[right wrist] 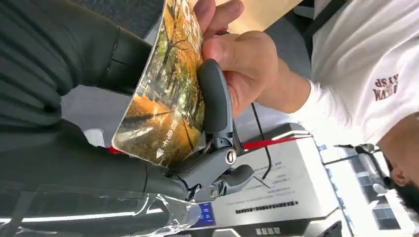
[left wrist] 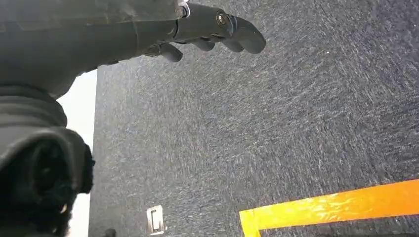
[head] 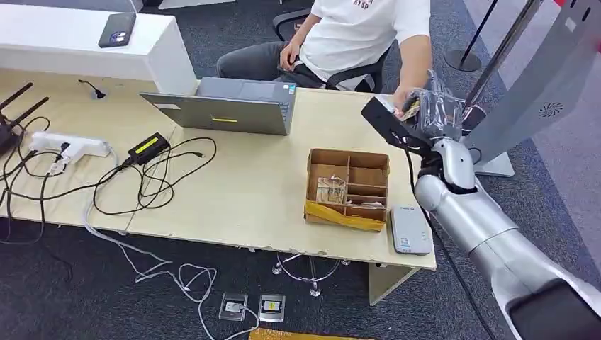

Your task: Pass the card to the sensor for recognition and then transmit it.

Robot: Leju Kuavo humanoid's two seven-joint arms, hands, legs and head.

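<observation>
Dark grey carpet (head: 64, 297) lies under a pale wooden table (head: 248, 198). At the table's left are a router (head: 14, 113), a power strip (head: 67, 145) and tangled cables (head: 142, 184). A grey laptop (head: 227, 106) stands toward the middle, and to its right a cardboard box (head: 347, 188) with compartments, then a small grey reader (head: 411, 230) near the front edge. The left hand (left wrist: 197, 29) hangs over the carpet, fingers loosely apart, holding nothing. At the right, the raised right hand (head: 425, 117) pinches the card (right wrist: 165, 84), printed with autumn trees, between thumb and fingers. A seated person's hand (right wrist: 237, 64) grips the card's other end beside a grey kiosk (head: 538, 99).
</observation>
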